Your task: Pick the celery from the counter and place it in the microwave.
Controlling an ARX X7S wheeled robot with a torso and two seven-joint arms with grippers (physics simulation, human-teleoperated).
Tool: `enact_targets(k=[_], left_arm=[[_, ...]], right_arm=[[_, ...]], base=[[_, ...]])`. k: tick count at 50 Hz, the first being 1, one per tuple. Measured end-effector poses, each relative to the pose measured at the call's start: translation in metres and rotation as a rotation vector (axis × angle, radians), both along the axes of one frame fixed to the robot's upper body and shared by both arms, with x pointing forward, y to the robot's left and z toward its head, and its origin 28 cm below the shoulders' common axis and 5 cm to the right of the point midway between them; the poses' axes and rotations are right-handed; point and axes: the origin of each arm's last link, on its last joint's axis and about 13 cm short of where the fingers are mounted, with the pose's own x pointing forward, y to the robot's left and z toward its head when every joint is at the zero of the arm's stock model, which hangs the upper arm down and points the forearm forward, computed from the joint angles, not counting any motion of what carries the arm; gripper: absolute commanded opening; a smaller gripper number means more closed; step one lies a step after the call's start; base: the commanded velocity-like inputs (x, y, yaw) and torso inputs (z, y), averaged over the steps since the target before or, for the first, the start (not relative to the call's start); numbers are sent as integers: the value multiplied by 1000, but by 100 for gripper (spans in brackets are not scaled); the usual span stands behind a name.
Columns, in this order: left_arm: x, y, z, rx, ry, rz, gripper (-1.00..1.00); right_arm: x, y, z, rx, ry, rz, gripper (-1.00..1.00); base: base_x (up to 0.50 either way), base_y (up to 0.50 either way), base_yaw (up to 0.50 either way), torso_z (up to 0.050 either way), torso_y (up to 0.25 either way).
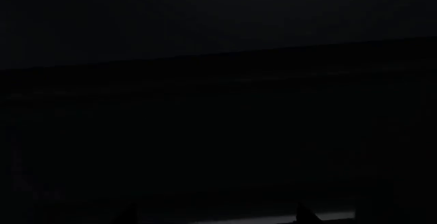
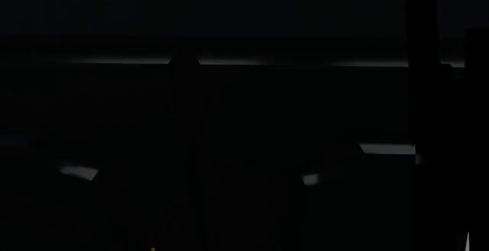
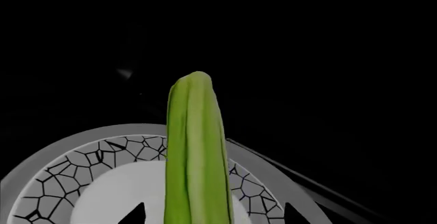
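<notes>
One celery [image 3: 196, 152] stalk bunch is in the middle of the right wrist view, its long axis running straight away from the camera, pale ribbed end farthest. Below it lies a round grey plate [image 3: 82, 155] with a cracked-line pattern. Whether the right hand grips the celery cannot be told. Head and left wrist views are almost black; the left hand's state cannot be told.

Likely kitchen: celery [image 3: 196, 157] over round crackle-patterned plate [image 3: 102, 162]; surroundings too dark.
</notes>
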Motion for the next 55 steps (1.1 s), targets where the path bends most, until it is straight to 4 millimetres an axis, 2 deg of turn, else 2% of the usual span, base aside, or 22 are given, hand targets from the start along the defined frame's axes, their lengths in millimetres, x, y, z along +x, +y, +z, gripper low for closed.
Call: enact_targets(k=[24, 47, 55], left_arm=[[0, 0, 0, -1, 0, 1, 100], [1, 2, 5, 3, 1, 21, 100], [1, 2, 6, 1, 1, 23, 100]], right_arm=[[-2, -2, 2, -2, -12, -17, 100], [-4, -2, 3, -4, -16, -18, 100], [-4, -1, 3, -4, -15, -18, 100]], base=[[12, -1, -4, 0, -8], [1, 0, 0, -20, 237], [0, 0, 0, -2, 21]])
